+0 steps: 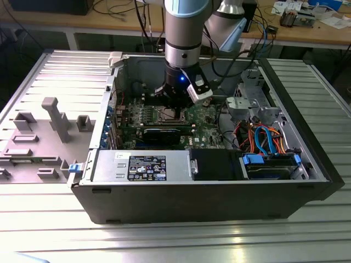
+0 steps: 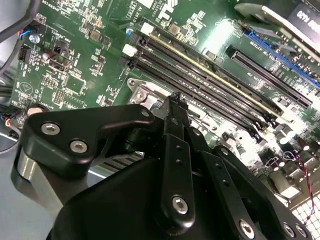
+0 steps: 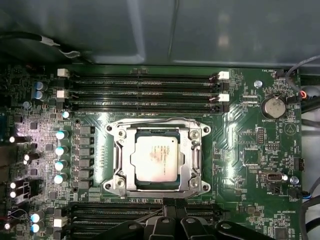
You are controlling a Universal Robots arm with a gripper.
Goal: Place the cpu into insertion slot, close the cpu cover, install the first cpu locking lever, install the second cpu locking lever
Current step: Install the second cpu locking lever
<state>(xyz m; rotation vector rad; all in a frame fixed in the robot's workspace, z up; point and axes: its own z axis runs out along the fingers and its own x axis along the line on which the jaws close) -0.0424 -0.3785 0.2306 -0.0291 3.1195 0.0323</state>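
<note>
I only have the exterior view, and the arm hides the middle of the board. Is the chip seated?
Observer: Yes. In the first wrist view the chip lies flat, with its silver top up.
Operator: And the cover?
Observer: The steel cover lies down around it, and the chip shows through its window.
Operator: Where is the gripper?
Observer: In the second wrist view the gripper is shut and empty. Its tip is by the cover's edge, but I cannot tell whether they touch.
</note>
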